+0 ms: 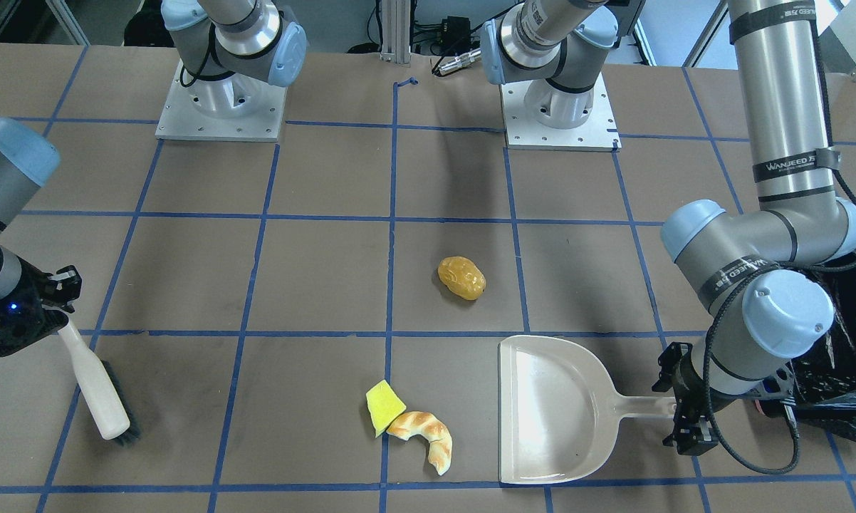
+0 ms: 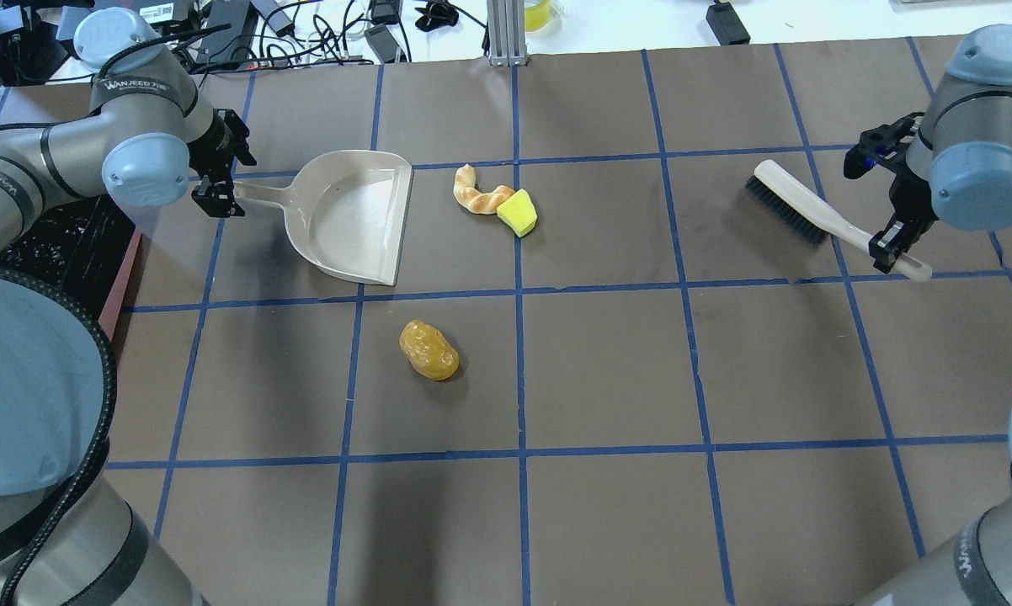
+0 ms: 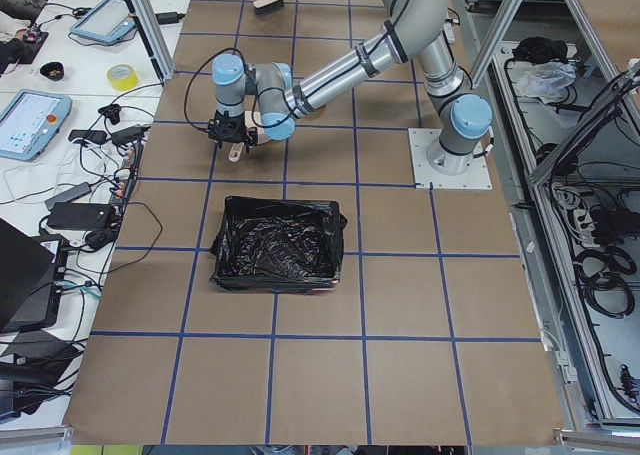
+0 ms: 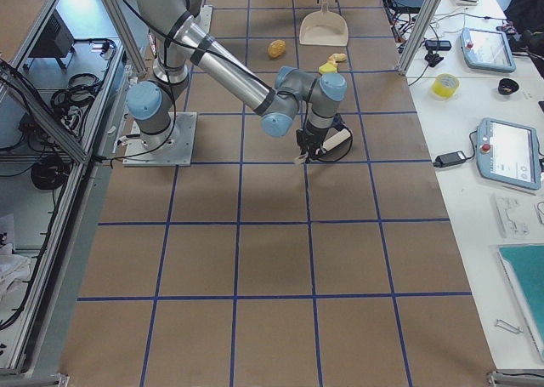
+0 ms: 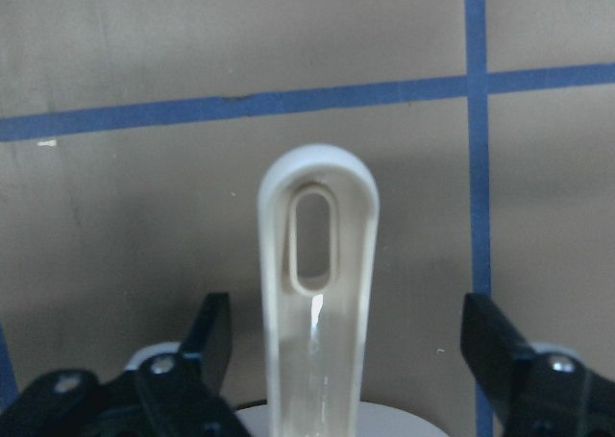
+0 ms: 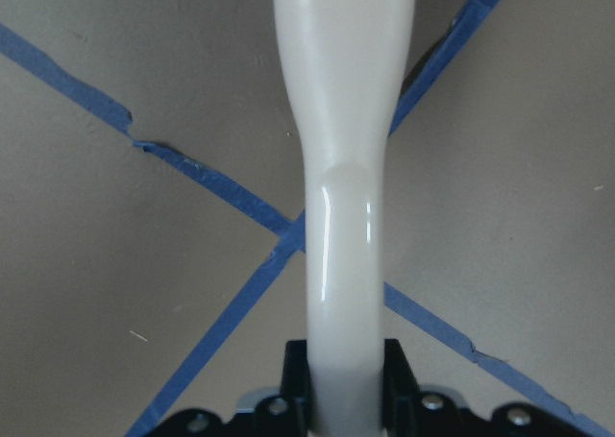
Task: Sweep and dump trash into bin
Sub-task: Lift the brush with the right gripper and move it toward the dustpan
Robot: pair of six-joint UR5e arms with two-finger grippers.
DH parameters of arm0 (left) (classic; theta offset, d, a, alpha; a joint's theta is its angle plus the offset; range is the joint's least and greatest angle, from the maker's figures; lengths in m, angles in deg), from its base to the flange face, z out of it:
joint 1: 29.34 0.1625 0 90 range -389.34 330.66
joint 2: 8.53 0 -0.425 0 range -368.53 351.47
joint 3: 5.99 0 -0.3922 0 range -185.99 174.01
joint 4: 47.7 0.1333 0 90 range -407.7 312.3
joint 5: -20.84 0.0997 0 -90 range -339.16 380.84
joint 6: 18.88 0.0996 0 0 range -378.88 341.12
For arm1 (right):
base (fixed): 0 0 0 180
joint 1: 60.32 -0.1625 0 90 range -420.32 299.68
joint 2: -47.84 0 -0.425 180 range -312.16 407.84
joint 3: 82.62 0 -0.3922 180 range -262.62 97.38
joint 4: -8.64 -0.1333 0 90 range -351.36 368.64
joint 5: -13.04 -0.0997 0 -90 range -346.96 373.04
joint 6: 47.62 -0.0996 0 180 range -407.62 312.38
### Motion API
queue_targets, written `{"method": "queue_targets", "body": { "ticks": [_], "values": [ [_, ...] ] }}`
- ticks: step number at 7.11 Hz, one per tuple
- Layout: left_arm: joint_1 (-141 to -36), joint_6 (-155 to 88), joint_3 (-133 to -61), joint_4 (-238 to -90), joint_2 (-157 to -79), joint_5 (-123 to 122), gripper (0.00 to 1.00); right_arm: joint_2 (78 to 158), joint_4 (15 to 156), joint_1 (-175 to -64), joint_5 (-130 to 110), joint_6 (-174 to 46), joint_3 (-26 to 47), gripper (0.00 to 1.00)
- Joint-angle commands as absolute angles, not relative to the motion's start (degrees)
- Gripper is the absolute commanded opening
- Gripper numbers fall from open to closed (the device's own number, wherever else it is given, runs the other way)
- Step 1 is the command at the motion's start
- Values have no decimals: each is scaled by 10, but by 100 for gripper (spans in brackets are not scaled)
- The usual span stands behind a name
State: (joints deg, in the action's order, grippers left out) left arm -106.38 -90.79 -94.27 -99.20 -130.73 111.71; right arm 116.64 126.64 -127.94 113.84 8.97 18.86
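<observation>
The glossy yellow-orange lump (image 1: pixel 461 277) lies mid-table. The yellow wedge (image 1: pixel 383 406) and tan croissant (image 1: pixel 424 434) touch each other, just off the open mouth of the beige dustpan (image 1: pixel 549 410), which lies flat. My left gripper (image 1: pixel 684 410) is open, its fingers (image 5: pixel 207 336) wide apart on either side of the dustpan handle (image 5: pixel 317 283). My right gripper (image 2: pixel 889 231) is shut on the handle (image 6: pixel 344 168) of the beige brush (image 2: pixel 796 210), held at a slant far from the trash. The bin (image 3: pixel 278 245), lined with a black bag, stands behind my left gripper.
The table is brown with a blue tape grid (image 2: pixel 519 379). Both arm bases (image 1: pixel 221 107) stand at the robot's edge. The bin's black bag (image 1: pixel 844 342) sits close beside my left arm's wrist. Cables and devices lie beyond the far edge (image 2: pixel 371 34).
</observation>
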Motion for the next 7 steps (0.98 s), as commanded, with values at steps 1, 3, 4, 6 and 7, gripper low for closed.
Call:
{"method": "queue_targets", "body": {
  "ticks": [1, 3, 4, 6, 7],
  "values": [
    [-1066, -917, -945, -978, -1306, 1109, 0, 1196, 1188, -1309, 1137, -22, 165, 0],
    [-1067, -912, -944, -978, -1299, 1109, 0, 1217, 1110, -1382, 1138, -169, 133, 0],
    [-1069, -907, -941, -976, -1291, 1112, 0, 1217, 1103, -1424, 1137, -263, 132, 0],
    [-1107, -896, -926, -977, -1268, 1127, 0, 1215, 1089, -1513, 1127, -427, 132, 0],
    [-1134, -895, -926, -974, -1278, 1186, 0, 1216, 1082, -1547, 1120, -502, 131, 0]
  ]
}}
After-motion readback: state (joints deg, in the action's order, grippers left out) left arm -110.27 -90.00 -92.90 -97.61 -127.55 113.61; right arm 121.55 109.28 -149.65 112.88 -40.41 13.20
